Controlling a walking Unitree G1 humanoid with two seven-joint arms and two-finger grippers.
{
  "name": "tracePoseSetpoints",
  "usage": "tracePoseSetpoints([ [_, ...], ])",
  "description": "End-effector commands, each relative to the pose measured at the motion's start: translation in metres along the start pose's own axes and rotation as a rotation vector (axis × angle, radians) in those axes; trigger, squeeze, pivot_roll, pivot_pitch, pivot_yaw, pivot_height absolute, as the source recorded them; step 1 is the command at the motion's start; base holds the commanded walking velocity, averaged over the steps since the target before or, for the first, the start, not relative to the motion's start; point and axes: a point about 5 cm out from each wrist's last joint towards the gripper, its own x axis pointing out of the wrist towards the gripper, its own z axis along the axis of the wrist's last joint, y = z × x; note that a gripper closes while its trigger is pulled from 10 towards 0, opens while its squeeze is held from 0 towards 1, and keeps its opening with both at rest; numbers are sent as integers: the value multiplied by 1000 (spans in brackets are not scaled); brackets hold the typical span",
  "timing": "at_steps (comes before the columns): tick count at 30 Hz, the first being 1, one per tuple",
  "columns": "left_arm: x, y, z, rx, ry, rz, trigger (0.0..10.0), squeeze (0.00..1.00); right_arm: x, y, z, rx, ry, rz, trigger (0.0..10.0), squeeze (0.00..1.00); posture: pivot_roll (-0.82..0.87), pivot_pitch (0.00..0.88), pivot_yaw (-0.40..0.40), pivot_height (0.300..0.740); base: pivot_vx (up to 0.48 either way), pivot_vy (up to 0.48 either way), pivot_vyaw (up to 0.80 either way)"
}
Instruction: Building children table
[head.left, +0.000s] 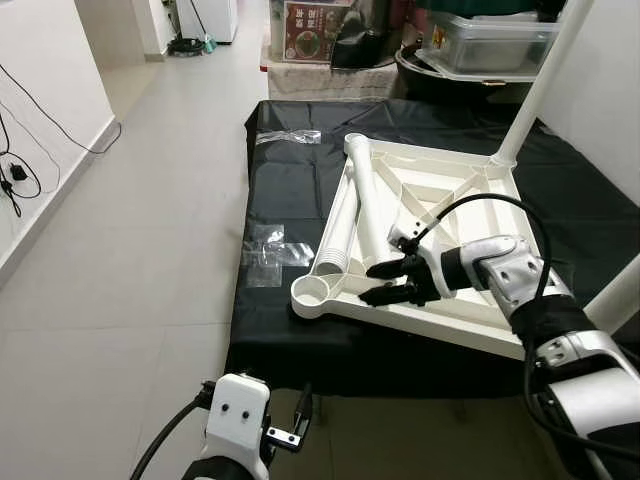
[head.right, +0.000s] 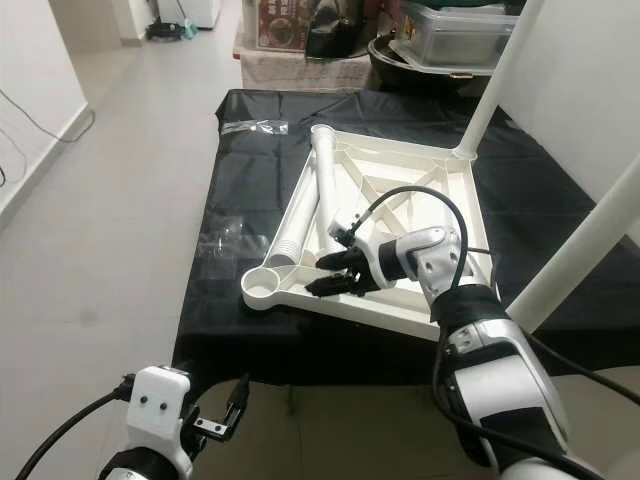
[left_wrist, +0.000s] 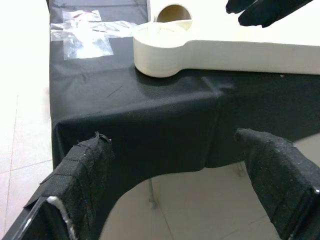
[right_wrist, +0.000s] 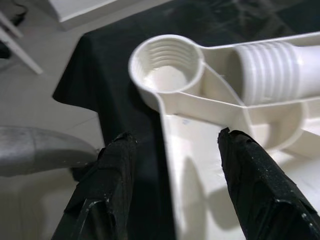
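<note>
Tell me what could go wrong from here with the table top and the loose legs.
1. The right gripper, open, straddles the near rim of the upturned table top. A push there might slide the top on the black cloth.
2. Loose legs lie across the frame beside the empty threaded socket. Lifting the frame could roll them off.
3. Two legs already stand upright; a swinging right arm might knock them.
</note>
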Motion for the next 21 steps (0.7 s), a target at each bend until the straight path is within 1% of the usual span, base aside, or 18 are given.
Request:
tracePoseSetpoints([
  [1,-3,-2,0,-10,7,-3,10000,0,4,3,10,-41,-24,31,10000,0,-14,180,-75,740,0,0,0],
  [4,-3,-2,0,-11,8,-3,10000,0,7,4,12,-46,-28,29,10000,0,-14,180,-75,740,0,0,0],
  [6,-3,-2,-1,-11,8,-4,10000,0,10,5,16,-43,-38,39,10000,0,-14,180,-75,740,0,0,0],
  [7,-3,-2,-1,-11,11,-4,10000,0,15,7,19,-48,-36,48,10000,0,-12,174,-75,740,0,0,0],
  [8,-3,-2,-1,-11,11,-4,10000,0,15,7,19,-48,-36,48,10000,0,-12,174,-75,740,0,0,0],
  [9,-3,-2,-2,-12,13,-4,10000,0,20,10,20,-52,-22,62,10000,0,-13,174,-74,740,0,0,0],
  [10,-3,-2,-2,-12,13,-4,10000,0,20,10,20,-52,-22,62,10000,0,-13,174,-74,740,0,0,0],
  [11,-3,-3,-2,-14,14,-5,10000,0,26,16,17,-72,23,84,10000,0,-13,174,-74,740,0,0,0],
  [12,-3,-3,-2,-14,14,-5,10000,0,26,16,17,-72,23,84,10000,0,-13,174,-74,740,0,0,0],
  [14,-3,-3,-2,-15,14,-5,10000,0,32,21,12,-73,76,92,10000,0,-13,174,-74,740,0,0,0],
  [16,-3,-3,-2,-15,14,-5,10000,0,32,21,12,-73,76,92,10000,0,-13,174,-74,740,0,0,0],
  [18,-3,-3,-2,-15,14,-6,10000,0,36,19,8,-64,119,44,10000,0,-17,171,-77,740,0,0,0],
  [19,-3,-3,-2,-15,14,-6,10000,0,36,19,8,-64,119,44,10000,0,-17,171,-77,740,0,0,0],
  [21,-3,-4,-2,-16,14,-8,10000,0,39,17,6,-53,145,-4,10000,0,-17,171,-77,740,0,0,0],
])
